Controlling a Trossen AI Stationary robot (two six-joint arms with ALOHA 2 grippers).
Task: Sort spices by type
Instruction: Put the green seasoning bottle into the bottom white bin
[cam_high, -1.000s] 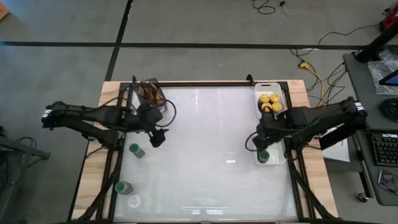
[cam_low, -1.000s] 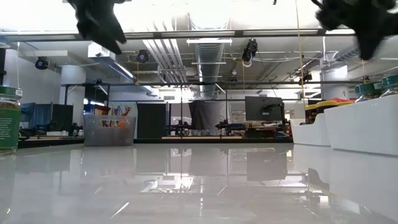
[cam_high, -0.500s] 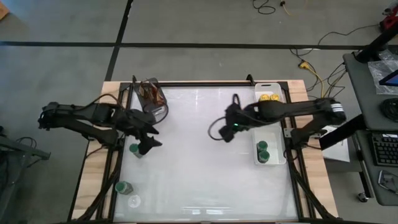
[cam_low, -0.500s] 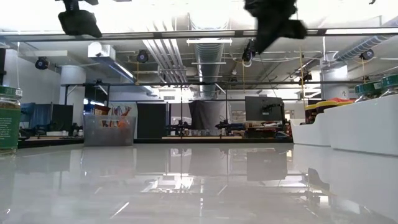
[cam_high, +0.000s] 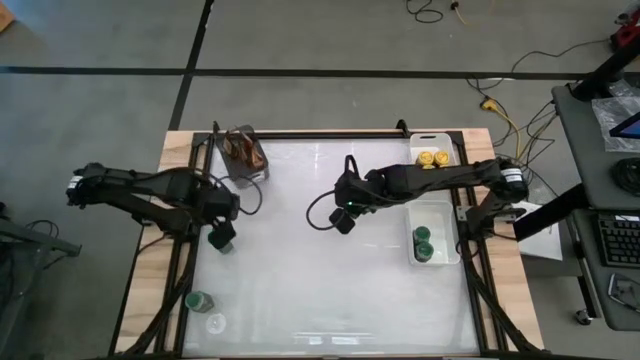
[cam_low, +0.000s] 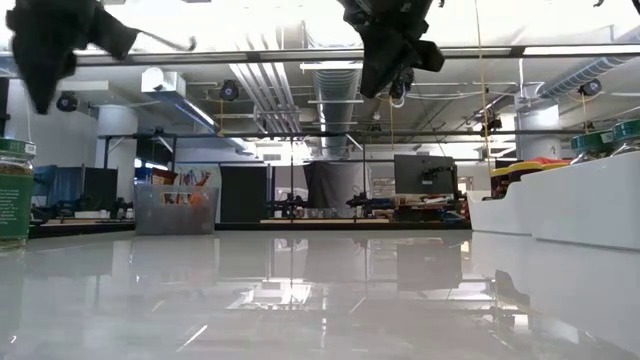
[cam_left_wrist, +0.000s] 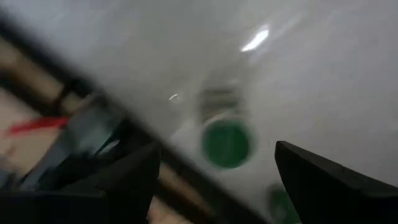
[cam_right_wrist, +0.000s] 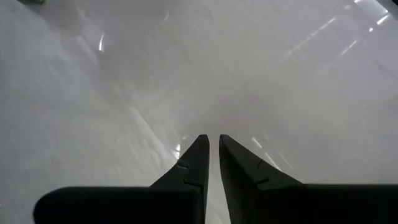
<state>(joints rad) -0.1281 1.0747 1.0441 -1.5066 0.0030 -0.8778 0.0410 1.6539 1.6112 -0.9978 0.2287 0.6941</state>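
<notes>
My left gripper (cam_high: 222, 236) hovers open over a green-lidded spice jar (cam_left_wrist: 227, 143) that stands near the table's left edge. In the left wrist view its fingers are spread wide on either side of the jar and do not touch it. A second green-lidded jar (cam_high: 198, 301) and a clear jar (cam_high: 215, 323) stand nearer the near left corner. My right gripper (cam_high: 345, 218) is shut and empty above the middle of the table. Two green-lidded jars (cam_high: 423, 243) stand in the nearer white tray (cam_high: 445, 225), and yellow-lidded jars (cam_high: 432, 158) fill the farther tray.
A grey square cup of brown sticks (cam_high: 245, 155) stands at the far left corner. The two white trays line the right edge (cam_low: 580, 200). A glossy white tabletop (cam_high: 320, 290) stretches between the arms. In the low view a green-lidded jar (cam_low: 12, 190) shows at the far left.
My right gripper has left the nearer white tray, where two green-lidded jars now show, and has swung toward the table's left to its middle. My left gripper has moved toward the left and near edges, ending over the green-lidded jar.
</notes>
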